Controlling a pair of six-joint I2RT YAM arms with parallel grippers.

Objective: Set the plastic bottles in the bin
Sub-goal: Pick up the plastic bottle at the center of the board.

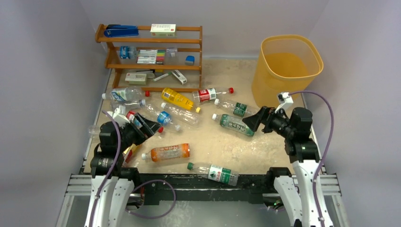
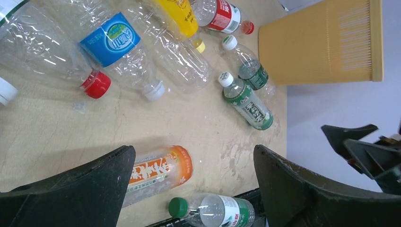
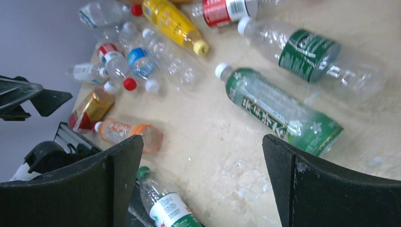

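Several plastic bottles lie on the tan table. An orange one (image 1: 166,152) (image 2: 161,170) and a clear green-capped one (image 1: 215,172) (image 2: 213,210) are near the front edge. Two green-labelled ones (image 1: 232,124) (image 3: 279,106) lie mid-right, and a yellow one (image 1: 177,99), a red-labelled one (image 1: 208,94) and a blue-labelled one (image 1: 163,117) lie behind. The yellow-orange bin (image 1: 265,90) (image 2: 321,42) stands at the back right. My left gripper (image 1: 146,126) (image 2: 194,151) is open and empty above the left side. My right gripper (image 1: 253,122) (image 3: 203,142) is open and empty beside the green-labelled bottle.
A brown wooden shelf rack (image 1: 151,52) with pens and small boxes stands at the back left. A gold-red bottle (image 3: 92,109) lies under the left arm. The black front rail (image 1: 198,182) edges the table, and grey walls close in both sides.
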